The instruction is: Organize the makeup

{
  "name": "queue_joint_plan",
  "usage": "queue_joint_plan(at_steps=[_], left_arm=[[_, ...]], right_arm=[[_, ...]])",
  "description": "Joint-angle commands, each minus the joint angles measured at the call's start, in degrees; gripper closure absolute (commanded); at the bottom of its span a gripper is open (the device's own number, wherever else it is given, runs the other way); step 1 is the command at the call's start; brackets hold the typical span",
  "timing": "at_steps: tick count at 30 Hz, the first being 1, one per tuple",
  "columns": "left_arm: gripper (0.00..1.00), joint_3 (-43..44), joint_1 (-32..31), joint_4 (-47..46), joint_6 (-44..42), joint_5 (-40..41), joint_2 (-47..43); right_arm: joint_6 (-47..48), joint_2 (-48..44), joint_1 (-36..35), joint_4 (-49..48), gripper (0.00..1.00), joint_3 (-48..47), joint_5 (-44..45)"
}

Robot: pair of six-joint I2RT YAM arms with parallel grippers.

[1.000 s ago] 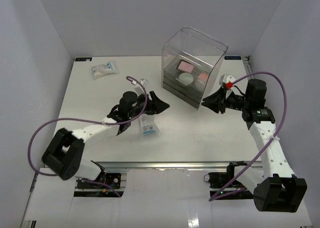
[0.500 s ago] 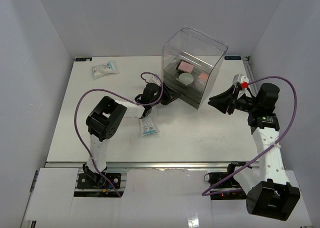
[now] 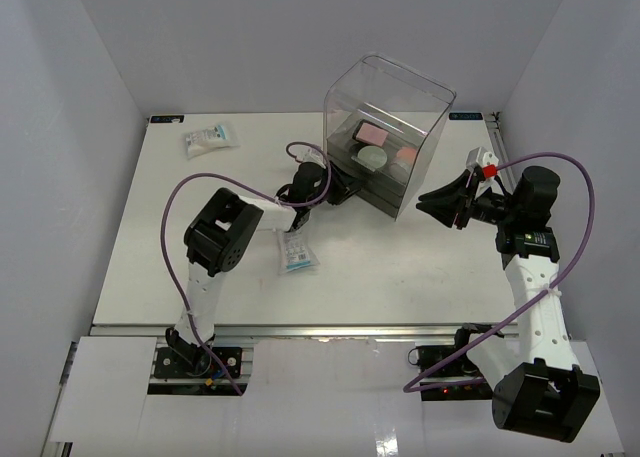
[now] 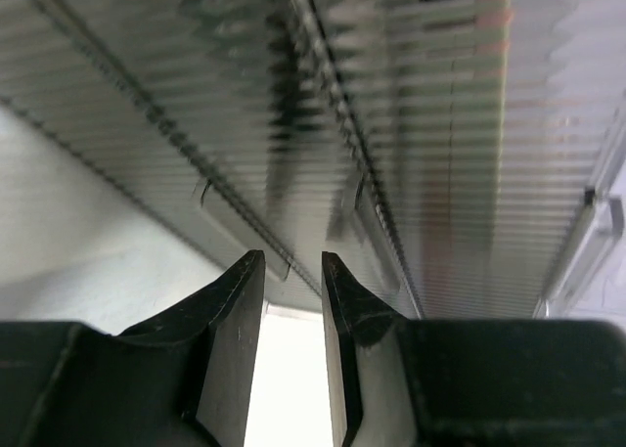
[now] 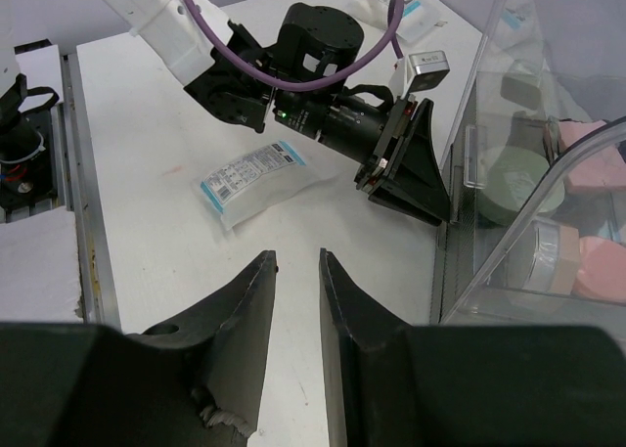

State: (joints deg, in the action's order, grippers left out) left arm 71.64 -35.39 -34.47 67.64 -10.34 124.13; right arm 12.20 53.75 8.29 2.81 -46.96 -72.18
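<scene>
L arm point(image 3: 205, 277) goes up from its base, folds sharp at the elbow, forearm runs out to the right & away, wrist roughly level. L gripper point(image 3: 338, 190) points far-right; in wrist view its fingers point(image 4: 230, 320) stand a slim gap apart, nothing btwn them. R arm point(image 3: 535, 287) stands tall over its base, upper joint high, wrist turned in toward centre. R gripper point(image 3: 430, 205) points left, fingers point(image 5: 245, 310) likewise parted by a narrow slit, empty
</scene>
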Motion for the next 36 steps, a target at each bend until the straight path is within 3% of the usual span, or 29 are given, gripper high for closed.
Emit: queue_joint_plan(at_steps=[1, 19, 30, 36], left_arm=[[0.6, 2.7, 0.5, 0.1, 0.9, 0.0, 1.9], [0.6, 4.6, 1.6, 0.2, 0.5, 1.0, 5.3], [0.97, 0.1, 2.7, -6.4, 2.0, -1.7, 5.3], [1.0, -7.9, 3.8, -8.8, -1.6, -5.5, 0.1]], right_arm=[[-0.1, 0.4, 0.5, -2.0, 0.69, 0.4, -0.8], [-0.1, 0.8, 1.1, -2.0, 0.69, 0.5, -0.4], [0.1, 0.9, 1.3, -2.0, 0.69, 0.6, -0.3], [0.0, 1.0, 1.4, -2.0, 0.69, 0.8, -0.3]])
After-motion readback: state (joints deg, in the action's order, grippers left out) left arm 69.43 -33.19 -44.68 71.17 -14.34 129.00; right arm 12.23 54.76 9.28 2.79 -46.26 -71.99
